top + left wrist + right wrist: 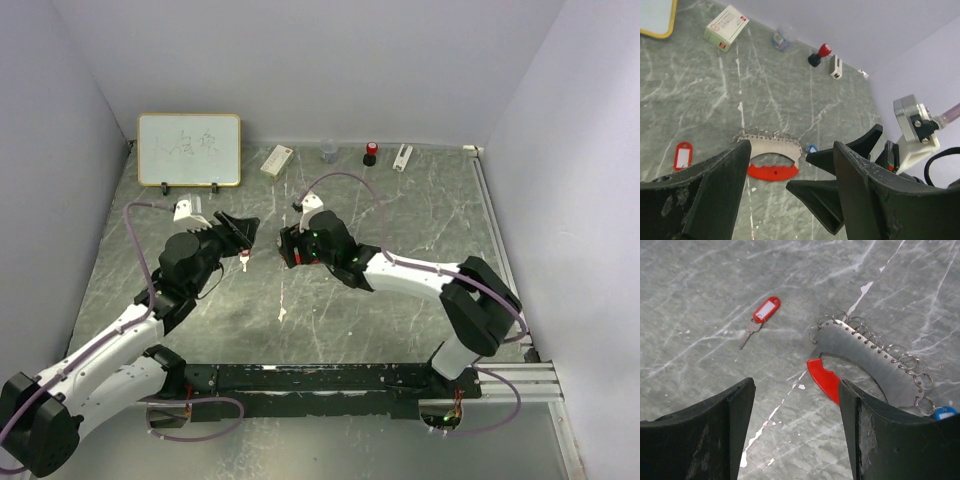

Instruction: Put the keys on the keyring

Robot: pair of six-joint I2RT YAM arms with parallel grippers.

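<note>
Currently both pincers are standing wide apart and are gripping nothing. The left gripper (235,232) is hovering above the table (690,290), its jaws framing the keyring (774,157) in its wrist view, with nothing between them. The right gripper (796,390) is hovering opposite, likewise released, just beside the keyring's red section. The keyring, a curved grey plate edged with small rings, is lying flat on the table between both grippers. The red key (762,312) is lying apart from it, unattached. The blue key (942,413) is sitting at the plate's end; whether it is threaded on cannot be determined.
</note>
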